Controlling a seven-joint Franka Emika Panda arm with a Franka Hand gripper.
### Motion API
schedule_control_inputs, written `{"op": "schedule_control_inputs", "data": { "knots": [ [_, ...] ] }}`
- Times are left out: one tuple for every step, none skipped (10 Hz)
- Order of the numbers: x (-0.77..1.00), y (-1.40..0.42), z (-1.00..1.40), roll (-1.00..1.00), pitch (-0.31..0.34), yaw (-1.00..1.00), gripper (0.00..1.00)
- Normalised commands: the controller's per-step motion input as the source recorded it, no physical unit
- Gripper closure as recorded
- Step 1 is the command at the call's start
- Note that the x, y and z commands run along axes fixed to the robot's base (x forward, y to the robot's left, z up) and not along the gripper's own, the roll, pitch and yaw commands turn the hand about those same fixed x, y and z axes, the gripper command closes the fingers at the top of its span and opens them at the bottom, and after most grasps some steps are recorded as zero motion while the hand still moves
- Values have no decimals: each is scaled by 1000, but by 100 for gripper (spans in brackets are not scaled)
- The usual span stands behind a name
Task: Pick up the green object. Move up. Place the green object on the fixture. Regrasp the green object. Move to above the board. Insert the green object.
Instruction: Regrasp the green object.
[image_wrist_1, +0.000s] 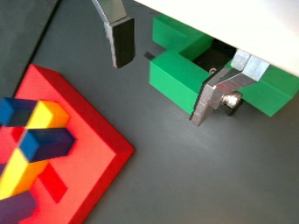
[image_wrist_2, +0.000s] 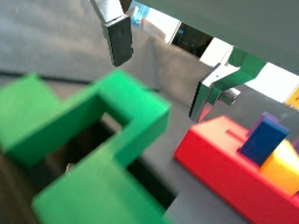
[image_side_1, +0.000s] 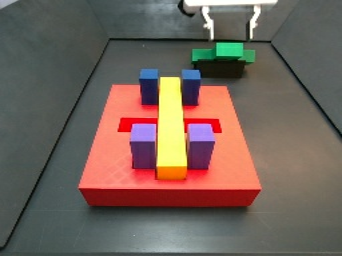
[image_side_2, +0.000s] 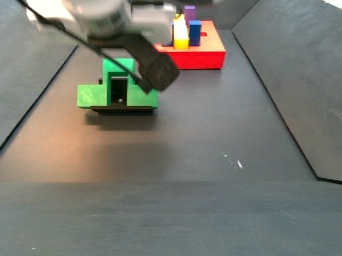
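The green object (image_side_1: 223, 52) is a blocky bright green piece resting on the black fixture (image_side_1: 221, 68) at the far end of the floor, beyond the red board (image_side_1: 120, 170). My gripper (image_side_1: 230, 28) hangs open just above it, with one finger to each side. In both wrist views the green object (image_wrist_1: 187, 77) (image_wrist_2: 100, 131) lies below and between the spread silver fingers (image_wrist_1: 121, 39), which do not press on it. In a side view the arm and gripper (image_side_2: 136, 70) partly cover the green object (image_side_2: 100, 95).
The board (image_wrist_1: 87, 144) carries blue blocks (image_side_1: 150, 82), purple blocks (image_side_1: 144, 145) and a long yellow bar (image_side_1: 171, 125). It appears in a wrist view as the red board (image_wrist_2: 216, 162) next to the green piece. Dark walls (image_side_1: 301, 90) enclose the floor on both sides.
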Motion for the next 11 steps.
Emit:
{"op": "schedule_control_inputs", "data": {
  "knots": [
    [74, 126, 1000, -117, 0, -23, 0],
    [0, -97, 457, 986, 0, -174, 0],
    [-60, -117, 46, 1000, 0, -286, 0],
    [-71, -111, 46, 1000, 0, -289, 0],
    [-40, -151, 60, 1000, 31, -249, 0],
    [0, -214, 66, 1000, 100, -169, 0],
    [0, -220, 69, 1000, 131, -129, 0],
    [29, -229, 71, 1000, 177, -69, 0],
    [63, -231, 74, 1000, 197, -74, 0],
    [177, -231, 77, 1000, 220, -6, 0],
    [274, -211, 94, 1000, 249, 0, 0]
  ]
}}
